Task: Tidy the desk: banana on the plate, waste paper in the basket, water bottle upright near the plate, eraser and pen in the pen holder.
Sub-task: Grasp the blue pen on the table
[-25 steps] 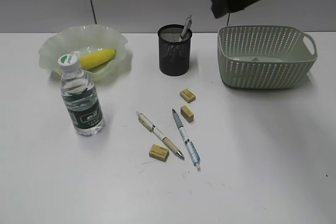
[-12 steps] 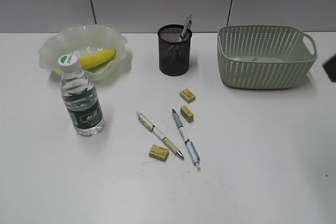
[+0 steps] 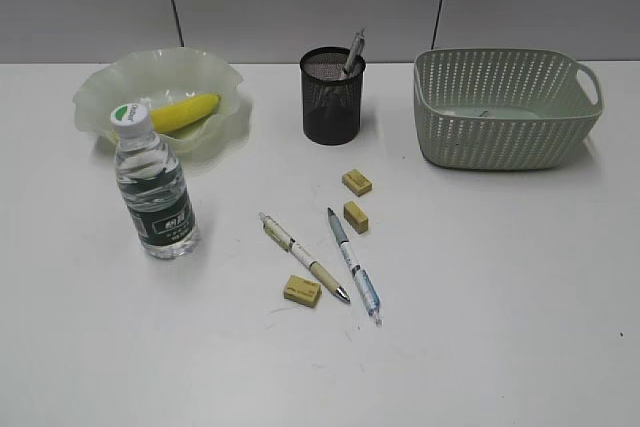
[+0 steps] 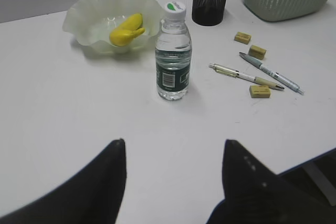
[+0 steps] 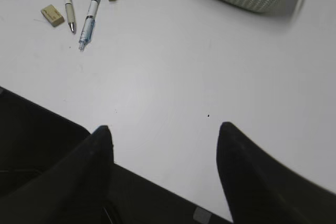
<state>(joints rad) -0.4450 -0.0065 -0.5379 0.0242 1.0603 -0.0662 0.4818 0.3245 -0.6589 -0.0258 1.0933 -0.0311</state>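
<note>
- Picking up the loose stationery looks to us like the step in hand: banana [image 3: 183, 111] already lies in the plate [image 3: 100, 87], and the water bottle [image 3: 153, 185] stands upright just in front of that plate.
- We see two pens [image 3: 304, 257] lying on the desk [image 3: 500, 297] side by side, slanted, with three tan erasers [image 3: 302, 291] scattered close around them; one more pen already stands in the pen holder [image 3: 333, 95].
- We would take one item at a time, closing across a pen's barrel near its middle so it does not tip, then lowering it tip-first into the holder.
- We judge the erasers easier: small blocks, squared to the fingers before closing.
- Our left gripper [image 4: 173, 153] hangs with jaws spread and empty, back over the near desk edge; our right gripper [image 5: 164, 135] likewise spread and holding nothing.
- We cannot make out the waste paper clearly; the basket [image 3: 508, 107] may already hold it.
- We would keep clear of the bottle when reaching, as it could topple.
</note>
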